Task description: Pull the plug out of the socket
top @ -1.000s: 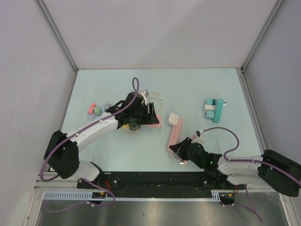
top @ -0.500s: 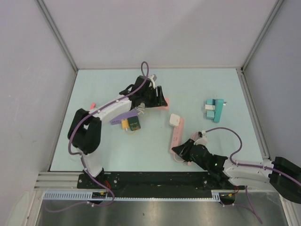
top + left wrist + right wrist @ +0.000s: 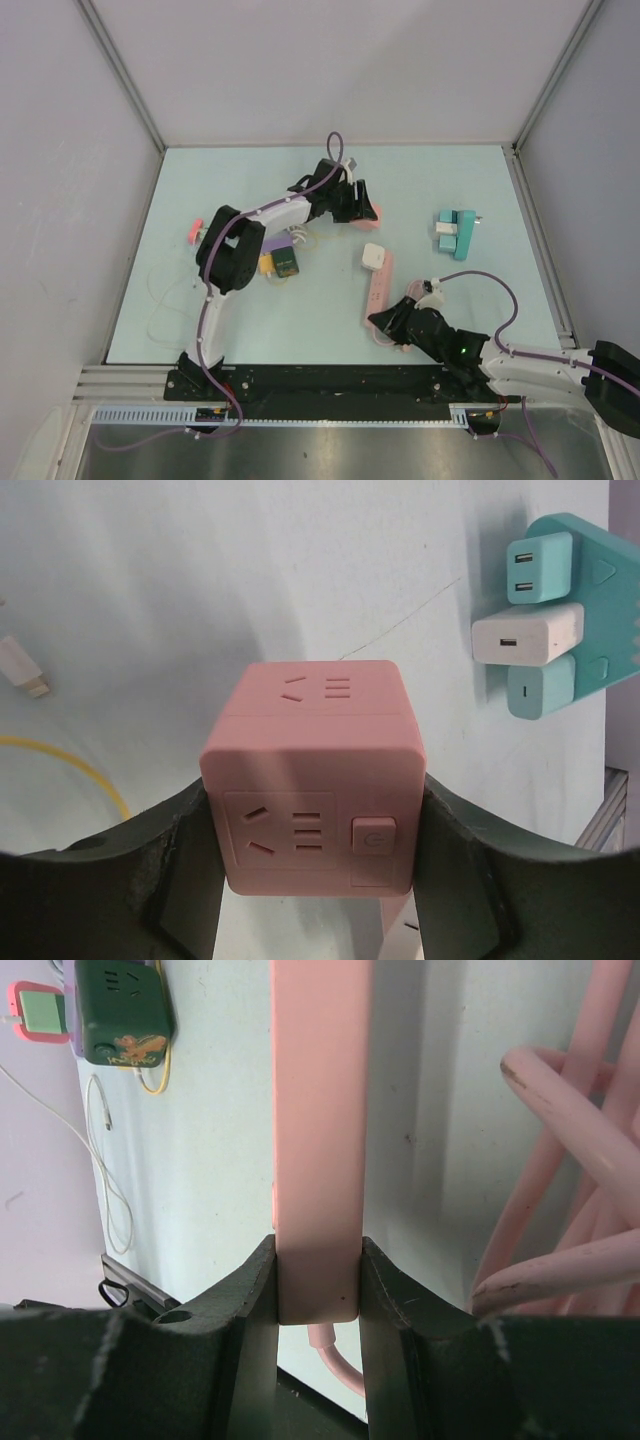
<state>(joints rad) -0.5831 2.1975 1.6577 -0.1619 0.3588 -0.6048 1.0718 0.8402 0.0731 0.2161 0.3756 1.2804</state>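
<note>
A white plug (image 3: 373,257) sits in the far end of a pink socket strip (image 3: 379,285). My right gripper (image 3: 386,323) is shut on the near end of the strip (image 3: 318,1140), one finger (image 3: 245,1320) on each side of it, and its pink cable (image 3: 560,1150) coils to the right. My left gripper (image 3: 365,208) is at the back centre, shut on a pink cube socket (image 3: 312,780). The cube's outlets are bare in the left wrist view and black fingers (image 3: 175,865) press both its sides.
A teal socket block (image 3: 457,233) with a white charger (image 3: 527,632) and teal plugs lies at the right. A green cube (image 3: 285,264), a purple strip (image 3: 272,241) and yellow cable (image 3: 80,765) lie left of centre. A small pink-and-green item (image 3: 195,231) is far left.
The left arm has swung back and to the right, carrying the pink cube socket from left of centre to the back centre. The right gripper and its strip have shifted slightly.
</note>
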